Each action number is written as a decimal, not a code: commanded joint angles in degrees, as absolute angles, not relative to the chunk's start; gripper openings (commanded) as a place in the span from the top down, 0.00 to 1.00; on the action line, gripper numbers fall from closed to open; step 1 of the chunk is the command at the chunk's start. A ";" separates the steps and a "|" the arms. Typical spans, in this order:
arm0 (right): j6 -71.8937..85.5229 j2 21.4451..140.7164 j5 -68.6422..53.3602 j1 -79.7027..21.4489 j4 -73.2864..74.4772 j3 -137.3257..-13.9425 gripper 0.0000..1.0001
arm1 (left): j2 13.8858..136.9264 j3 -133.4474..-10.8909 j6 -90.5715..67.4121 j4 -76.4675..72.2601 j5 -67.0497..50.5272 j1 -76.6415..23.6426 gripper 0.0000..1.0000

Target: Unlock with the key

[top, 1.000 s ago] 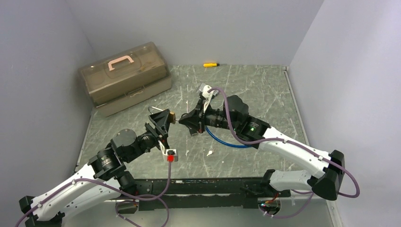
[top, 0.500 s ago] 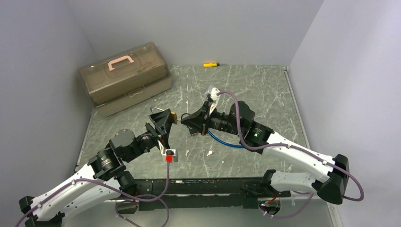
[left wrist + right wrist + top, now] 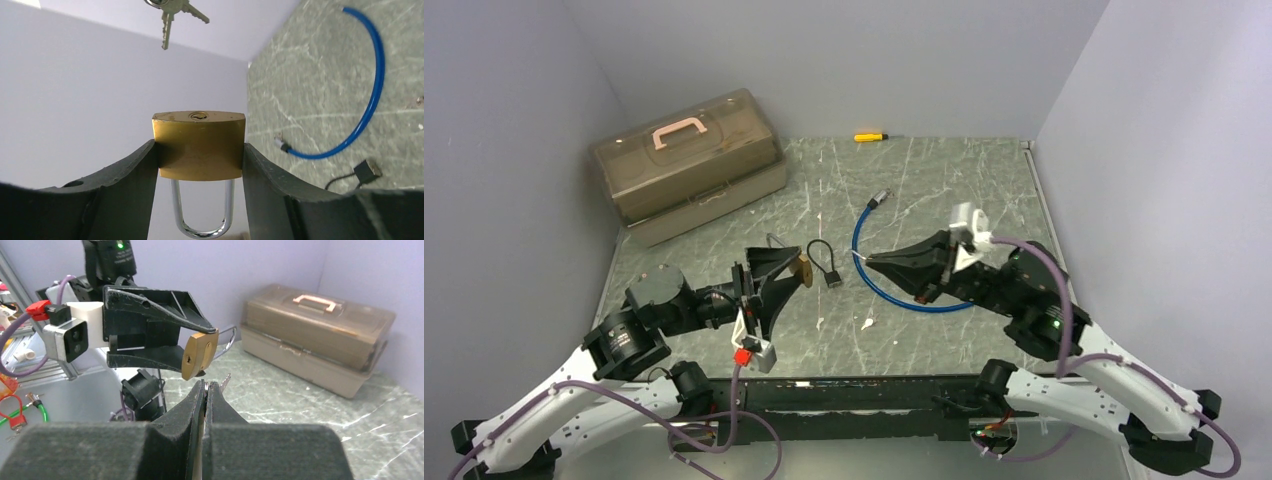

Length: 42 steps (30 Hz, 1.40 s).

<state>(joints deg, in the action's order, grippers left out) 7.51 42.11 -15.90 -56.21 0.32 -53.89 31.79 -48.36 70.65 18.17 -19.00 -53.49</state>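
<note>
The left gripper [image 3: 790,271] stands part-open, clamped on the brass padlock [image 3: 199,145] just left of centre in the overhead view, with the keyhole [image 3: 199,116] facing outward. The right gripper [image 3: 205,388] is pinched tight on the keys [image 3: 175,12], which dangle at the top edge of the left-wrist view. A loose blade could swing, skid off the brass face, or push the padlock askew. The left arm [image 3: 594,395] reaches in from the lower left and the right arm [image 3: 1034,300] from the lower right, their tips facing and a short way apart.
</note>
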 commanded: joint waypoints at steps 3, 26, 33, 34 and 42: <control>3.60 39.55 -16.40 -56.27 3.72 -55.89 1.00 | 33.36 -51.74 72.95 8.76 -30.53 -55.28 1.00; 5.42 41.60 -23.55 -56.23 2.76 -58.29 1.00 | 33.28 -48.24 74.48 1.44 -22.02 -57.83 1.00; 6.46 42.87 -24.76 -56.23 0.99 -58.71 1.00 | 34.46 -47.91 73.43 -1.92 -16.22 -57.84 1.00; 6.62 43.07 -24.98 -56.23 0.56 -58.71 1.00 | 34.55 -47.84 73.39 -1.98 -15.82 -57.83 1.00; 7.70 44.58 -26.17 -56.30 -3.07 -58.73 1.00 | 34.42 -47.02 74.53 -2.14 -15.54 -58.14 1.00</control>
<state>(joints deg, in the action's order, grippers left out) 6.57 44.34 -24.58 -56.18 2.70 -56.29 35.20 -46.70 73.76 5.98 -16.56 -57.60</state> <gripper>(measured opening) 0.025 0.601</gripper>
